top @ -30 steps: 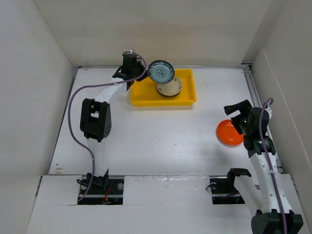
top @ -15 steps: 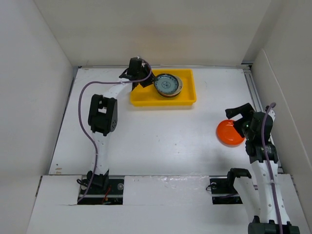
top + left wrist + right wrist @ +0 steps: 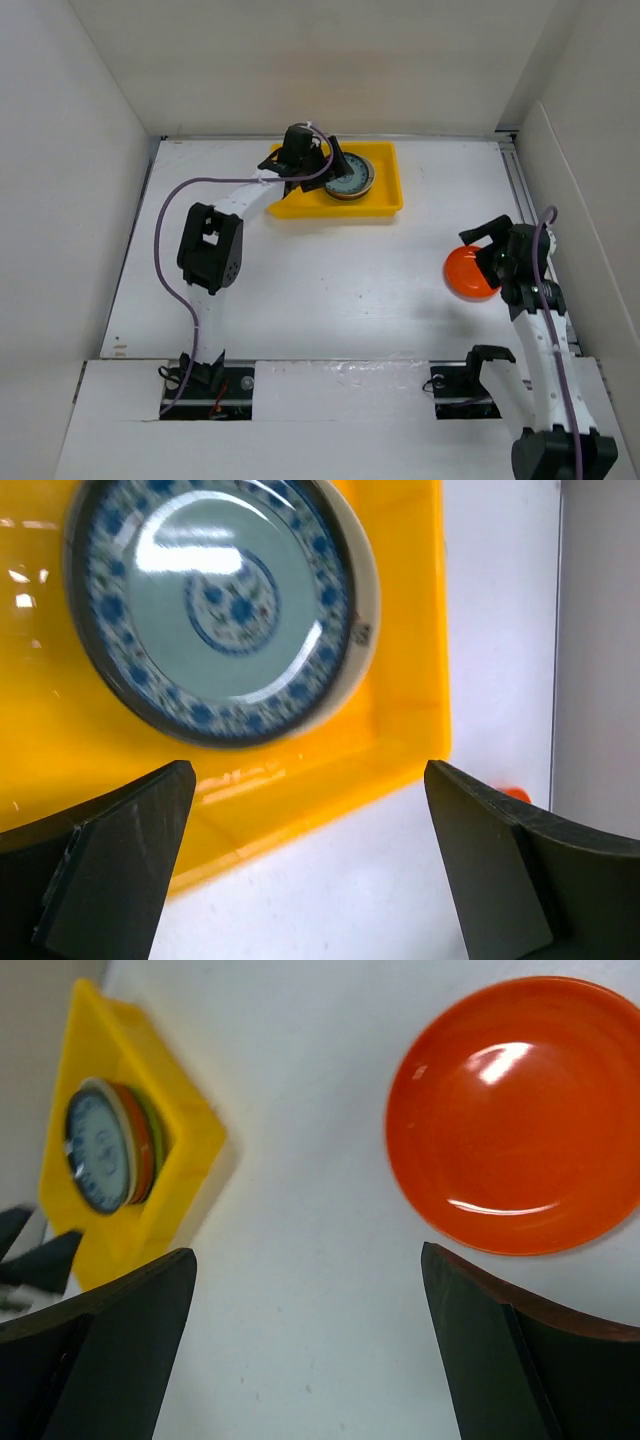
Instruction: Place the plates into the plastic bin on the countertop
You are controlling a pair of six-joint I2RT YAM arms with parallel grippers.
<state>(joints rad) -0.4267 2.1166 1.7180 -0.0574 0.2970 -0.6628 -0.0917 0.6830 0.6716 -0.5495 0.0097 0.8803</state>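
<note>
Only plate seen outside the bin: orange plate [image 3: 470, 272], flat on the bench [image 3: 300, 290], right side, well apart from plastic bin [image 3: 385, 206], which sits at ~10 o'clock from it. R arm [image 3: 535, 330] is just beside the plate. L arm [image 3: 210, 250] is way over at the bin, so R is nearer by far.

R jaws are wide apart, empty. In R wrist view the plate lies ahead at ~1 o'clock, off-centre toward one finger, not btwn them. It's round, so no long axis. I'd judge the jaws need centring on its near rim first.

L jaws are also wide apart, nothing held, over the bin's stack [image 3: 143, 1155], w/ blue-grey plate [image 3: 215, 610] on top.
</note>
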